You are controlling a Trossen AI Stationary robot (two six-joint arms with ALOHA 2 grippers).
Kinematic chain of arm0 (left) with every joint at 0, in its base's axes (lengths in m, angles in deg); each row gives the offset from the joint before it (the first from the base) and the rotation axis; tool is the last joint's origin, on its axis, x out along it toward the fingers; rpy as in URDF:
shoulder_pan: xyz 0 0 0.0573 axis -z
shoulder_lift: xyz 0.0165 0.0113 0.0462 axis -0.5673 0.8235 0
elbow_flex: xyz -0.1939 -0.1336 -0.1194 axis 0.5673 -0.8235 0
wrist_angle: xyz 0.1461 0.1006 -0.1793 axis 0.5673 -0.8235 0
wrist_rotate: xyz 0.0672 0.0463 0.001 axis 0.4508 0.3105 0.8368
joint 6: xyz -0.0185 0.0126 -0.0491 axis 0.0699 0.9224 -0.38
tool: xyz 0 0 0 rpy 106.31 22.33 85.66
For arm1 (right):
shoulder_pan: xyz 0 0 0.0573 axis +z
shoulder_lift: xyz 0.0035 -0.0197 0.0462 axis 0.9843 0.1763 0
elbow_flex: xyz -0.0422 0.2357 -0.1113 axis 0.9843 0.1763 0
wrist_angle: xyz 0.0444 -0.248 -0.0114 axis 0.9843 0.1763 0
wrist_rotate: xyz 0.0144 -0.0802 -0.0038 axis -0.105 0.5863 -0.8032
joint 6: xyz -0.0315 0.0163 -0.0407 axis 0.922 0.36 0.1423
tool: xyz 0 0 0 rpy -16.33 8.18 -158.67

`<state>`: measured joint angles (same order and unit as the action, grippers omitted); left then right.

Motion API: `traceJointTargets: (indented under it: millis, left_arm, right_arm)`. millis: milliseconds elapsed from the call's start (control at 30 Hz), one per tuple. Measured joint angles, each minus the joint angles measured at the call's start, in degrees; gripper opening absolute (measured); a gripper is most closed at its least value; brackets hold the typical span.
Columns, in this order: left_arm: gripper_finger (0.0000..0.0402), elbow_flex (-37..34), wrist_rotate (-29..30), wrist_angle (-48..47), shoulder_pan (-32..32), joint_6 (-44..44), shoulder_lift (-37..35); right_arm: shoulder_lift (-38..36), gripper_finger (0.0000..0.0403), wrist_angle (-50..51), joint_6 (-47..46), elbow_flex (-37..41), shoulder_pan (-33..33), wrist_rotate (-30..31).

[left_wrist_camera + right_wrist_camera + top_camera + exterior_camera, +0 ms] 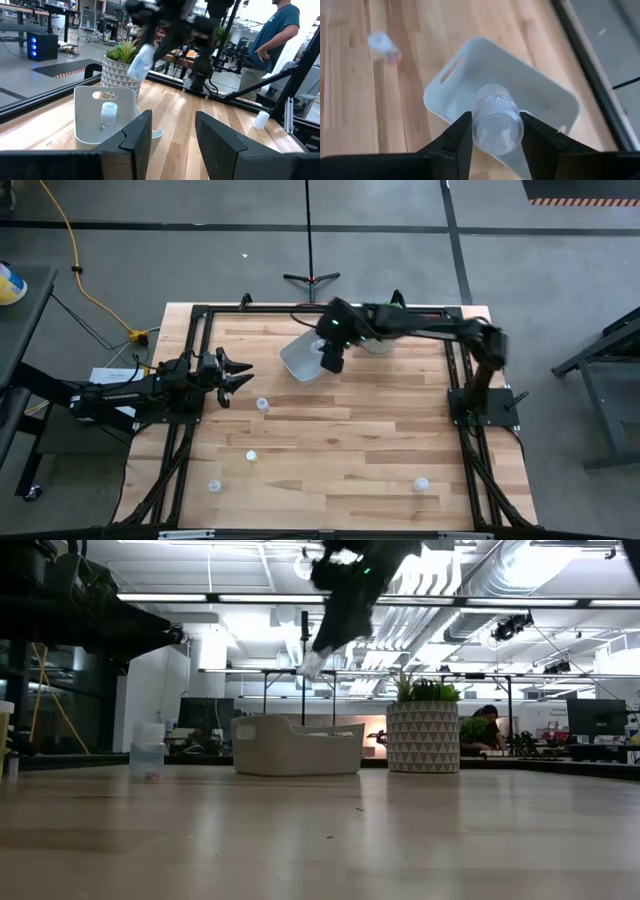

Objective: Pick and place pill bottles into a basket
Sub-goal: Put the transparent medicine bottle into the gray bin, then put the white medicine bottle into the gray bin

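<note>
Right gripper (492, 132) pinches 1 pill bottle (496, 120) directly above the basket (302, 357), cap pointing up away from it; left gripper (238, 375) waits spread near the table's left edge.

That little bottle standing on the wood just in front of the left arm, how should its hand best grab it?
I would come straight down from above and close the left hand across the pill bottle, pinching its round body just under the cap. It seems to stand upright, alone on the table, so nothing blocks the sides. The hand is open and close beside it.
</note>
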<state>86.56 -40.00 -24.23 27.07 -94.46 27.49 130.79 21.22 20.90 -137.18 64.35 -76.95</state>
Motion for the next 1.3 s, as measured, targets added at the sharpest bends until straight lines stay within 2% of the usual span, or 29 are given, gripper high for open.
traceJointTargets:
  millis: [233, 400, 533, 867, 1133, 1300]
  left_arm:
    - [0.0184, 0.00, 0.00, -0.01, 0.00, 0.00, 0.00]
    - [0.0184, -0.01, 0.00, -0.02, 0.00, 0.00, 0.01]
    - [0.0184, 0.00, 0.00, -0.02, 0.00, 0.00, 0.00]
    - [0.0184, -0.01, 0.00, -0.02, 0.00, 0.00, 0.00]
    - [0.0184, -0.01, 0.00, -0.03, 0.00, 0.00, 0.01]
    - [0.0184, 0.00, 0.00, -0.04, 0.00, 0.00, 0.00]
  right_arm:
    - [14.84, 0.0135, 15.54, 5.49, -17.29, -1.03, -6.34]
    - [22.74, 0.0135, 22.09, 8.54, -24.99, -0.26, -4.50]
    - [26.79, 0.0136, 23.07, 8.66, -27.34, -0.23, -3.96]
    - [30.42, 0.0145, 23.73, 9.29, -27.44, -0.23, -2.81]
    - [30.42, 0.0214, 24.03, 9.51, -27.55, -0.23, -2.61]
    - [29.53, 0.0244, 27.34, 6.06, -34.49, -0.32, -1.31]
